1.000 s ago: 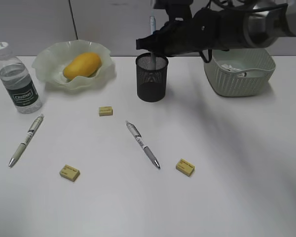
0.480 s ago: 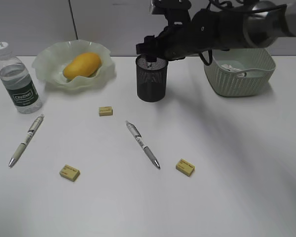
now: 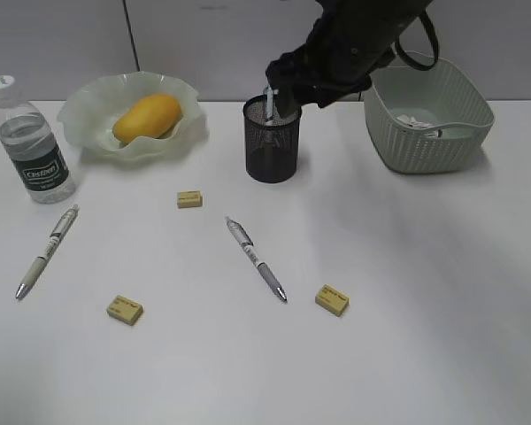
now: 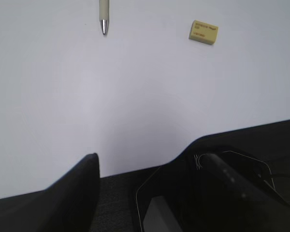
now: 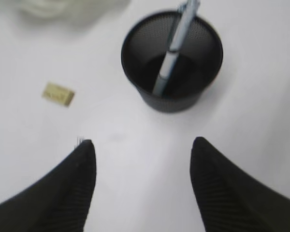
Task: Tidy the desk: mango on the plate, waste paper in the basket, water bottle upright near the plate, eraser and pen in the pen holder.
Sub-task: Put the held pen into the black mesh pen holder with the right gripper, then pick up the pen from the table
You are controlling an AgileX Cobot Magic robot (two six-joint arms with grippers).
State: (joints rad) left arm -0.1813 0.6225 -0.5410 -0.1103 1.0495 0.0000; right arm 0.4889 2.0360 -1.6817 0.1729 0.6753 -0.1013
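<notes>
The black mesh pen holder (image 3: 272, 146) stands mid-desk with one pen (image 3: 269, 104) leaning inside it, also seen in the right wrist view (image 5: 171, 58). My right gripper (image 3: 288, 84) hovers just above and in front of the holder, open and empty (image 5: 142, 145). Two more pens (image 3: 257, 259) (image 3: 46, 251) and three yellow erasers (image 3: 189, 199) (image 3: 125, 309) (image 3: 332, 299) lie on the desk (image 3: 407, 266). The mango (image 3: 147, 117) rests on the plate (image 3: 88, 111). Left of the plate, the water bottle (image 3: 34, 155) stands upright. Waste paper (image 3: 413, 120) lies in the basket (image 3: 429, 146). My left gripper (image 4: 147, 162) is open over the near desk edge.
The left wrist view shows a pen tip (image 4: 103, 19) and an eraser (image 4: 203, 32) far ahead on the white top, with dark robot parts (image 4: 222, 193) below the desk edge. A grey panelled wall (image 3: 71, 44) runs behind the desk.
My right gripper opened and let go of the pen, which now leans in the pen holder. The right arm then rose a little and shifted slightly to the right.
</notes>
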